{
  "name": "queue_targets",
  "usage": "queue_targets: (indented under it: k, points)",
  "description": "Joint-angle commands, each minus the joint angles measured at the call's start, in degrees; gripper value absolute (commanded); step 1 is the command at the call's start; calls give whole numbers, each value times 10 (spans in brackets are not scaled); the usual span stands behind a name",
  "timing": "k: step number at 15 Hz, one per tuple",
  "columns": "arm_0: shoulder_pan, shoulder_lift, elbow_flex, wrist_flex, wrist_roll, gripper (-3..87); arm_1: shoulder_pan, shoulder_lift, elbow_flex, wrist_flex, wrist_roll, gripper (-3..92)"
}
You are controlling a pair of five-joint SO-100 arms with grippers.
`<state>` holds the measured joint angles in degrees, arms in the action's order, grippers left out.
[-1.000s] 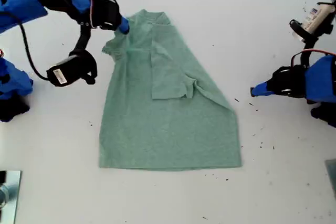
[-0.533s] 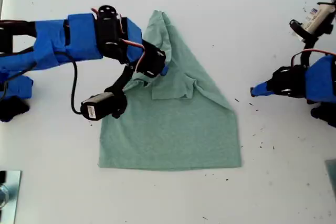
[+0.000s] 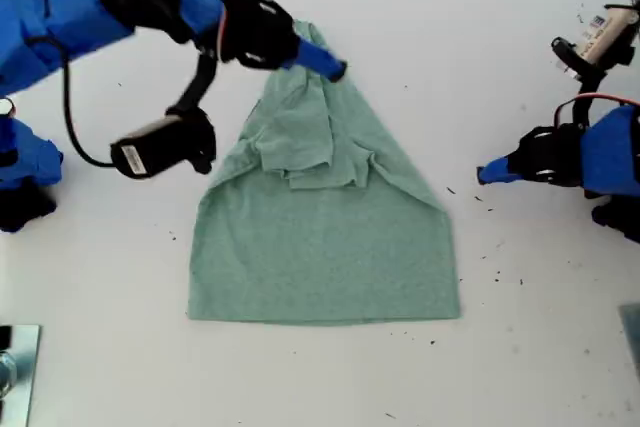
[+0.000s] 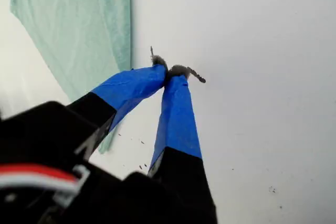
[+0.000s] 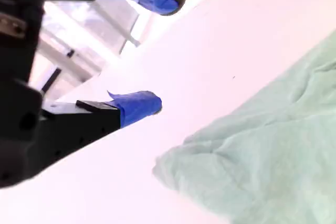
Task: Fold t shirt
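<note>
- The shirt [image 3: 320,247] lies flat on the white worktop [image 3: 450,27], about mid-frame in the exterior view.
- Its straight hem runs along the side nearer that view's bottom edge. Both sides are folded inward, so the cloth narrows to a point at the top.
- A sleeve and a flap of cloth lie doubled over the middle of the shirt, leaving creases there.
- My second claw [image 3: 325,62] reaches in from the exterior view's upper left, and its blue tip sits at the shirt's narrow top end.
- In its own wrist view, my second claw [image 5: 165,51] has its blue fingers [image 5: 139,106] spread wide apart with nothing between them. The shirt [image 5: 262,150] is rumpled on the worktop just beyond.
- My first claw [image 3: 487,175] is at the exterior view's right, off the shirt and well apart from its edge.
- My first claw [image 4: 167,74] has its tips pressed together over bare worktop with only a bit of grey fluff at the tips. The shirt [image 4: 79,30] lies off to one side.
- Dark specks [image 3: 495,262] dot the worktop near my first claw.
</note>
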<state>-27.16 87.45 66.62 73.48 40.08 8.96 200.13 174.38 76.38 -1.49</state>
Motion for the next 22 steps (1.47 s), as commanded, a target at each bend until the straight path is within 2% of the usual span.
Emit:
queue_targets:
  k: [1, 3, 5, 8, 9, 11, 12, 14, 16, 18, 19, 20, 21, 22]
  points:
    - [-11, 195, 268, -68, -15, 211, 6, 6, 40, -5, -4, 26]
    - [42, 374, 577, -165, -101, 135, 4, 6, 40, -5, -9, 25]
    - [115, 537, 798, -216, -207, 65, 4, 6, 40, -5, -14, 25]
    - [187, 868, 1045, -212, -315, 16, 8, 6, 40, -5, -28, 25]
    - [211, 885, 1077, -220, -356, 7, 11, 6, 40, -5, -32, 25]
    - [225, 821, 1073, -239, -374, -2, 5, 2, 1, 10, -42, 25]
    - [222, 822, 1071, -238, -372, -2, 4, -52, -78, 35, -56, 25]
    - [221, 822, 1072, -239, -372, -2, 4, -327, -337, 106, -99, 25]
    - [213, 830, 1071, -236, -366, -2, -40, -537, -567, 156, -134, 25]
    - [211, 838, 1071, -234, -363, -2, -102, -696, -728, 216, -117, -12]
    - [210, 840, 1072, -234, -358, -2, -131, -744, -770, 220, -103, 79]
    - [209, 845, 1072, -233, -356, -2, -154, -773, -788, 218, -84, 231]
    - [207, 848, 1072, -232, -351, -2, -174, -791, -793, 218, -71, 272]
    - [204, 849, 1072, -231, -347, -2, -192, -801, -785, 218, -46, 364]
